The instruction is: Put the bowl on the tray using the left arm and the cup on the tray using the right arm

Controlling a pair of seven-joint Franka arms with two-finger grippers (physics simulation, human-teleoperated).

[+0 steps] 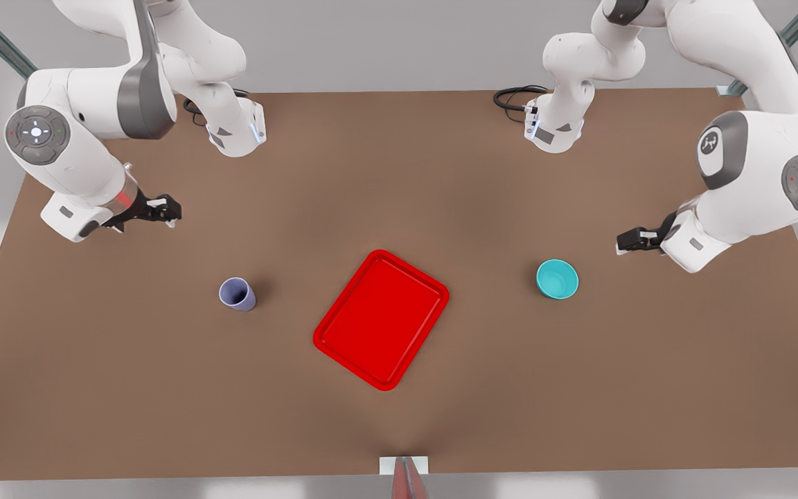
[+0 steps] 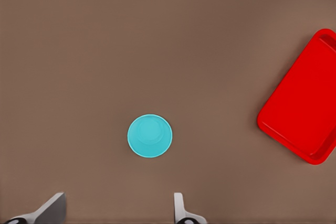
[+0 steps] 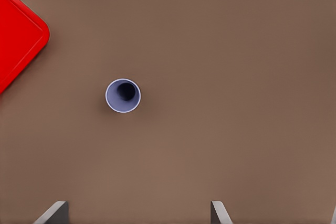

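Table (image 1: 579, 388) brown, walls grey; both tools hover open.

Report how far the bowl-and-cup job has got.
Nothing is done yet: the tray is bare. The bowl and the cup stand on the table on either side of it. The left gripper hangs open near the bowl, the right gripper open near the cup. Both grasps and placements remain.
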